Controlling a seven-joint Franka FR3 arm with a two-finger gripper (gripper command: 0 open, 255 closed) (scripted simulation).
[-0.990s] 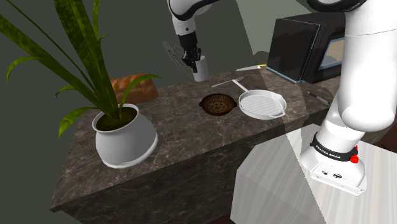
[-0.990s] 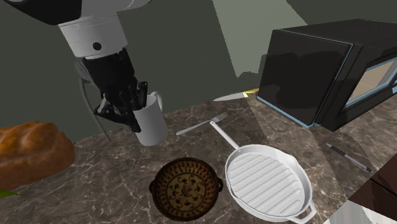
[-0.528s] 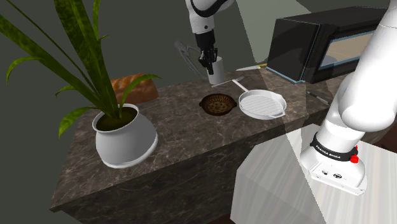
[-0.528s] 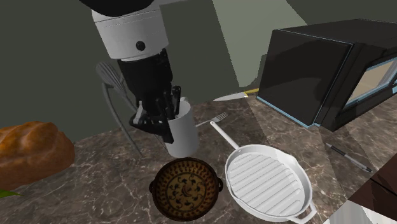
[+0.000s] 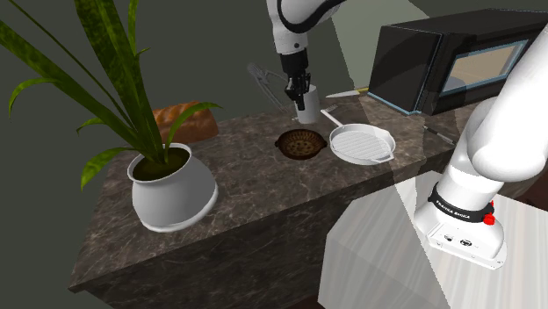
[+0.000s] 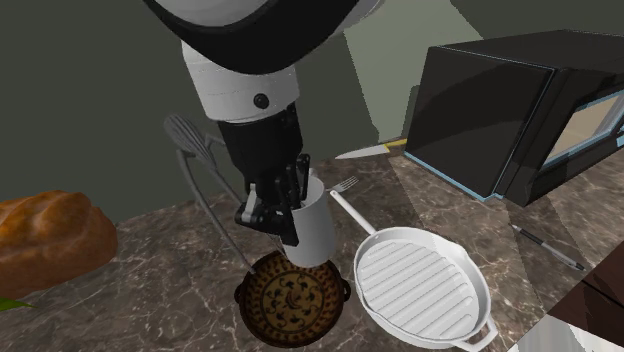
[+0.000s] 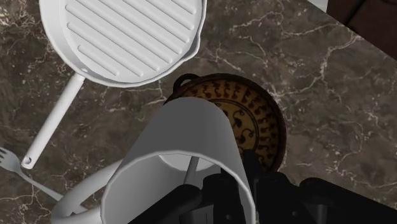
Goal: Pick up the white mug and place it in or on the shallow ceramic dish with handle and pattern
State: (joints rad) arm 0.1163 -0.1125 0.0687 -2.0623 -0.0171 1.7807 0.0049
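My black gripper (image 6: 283, 205) is shut on the rim of the white mug (image 6: 314, 228), one finger inside and one outside. The mug hangs upright above the dark marbled counter (image 6: 170, 290), just over the far edge of the brown patterned dish (image 6: 293, 301) with its small handles. From the shoulder camera, the mug (image 5: 307, 107) sits under the gripper (image 5: 297, 89), a little behind the dish (image 5: 299, 143). Along the wrist camera, the mug (image 7: 184, 159) hides part of the dish (image 7: 257, 121), and the gripper (image 7: 245, 191) clasps the mug's rim.
A white ridged pan (image 6: 420, 285) lies right beside the dish, with a fork (image 6: 345, 185) past its handle. A black microwave (image 6: 520, 100), a knife (image 6: 362, 151) and a pen (image 6: 545, 248) lie to the second exterior view's right. Bread (image 6: 50, 235) and a potted plant (image 5: 171, 189) stand at the left.
The gripper has carried the mug to the shoulder view's right and lower, from beyond the dish to just over its far edge. The grip on the rim is unchanged.
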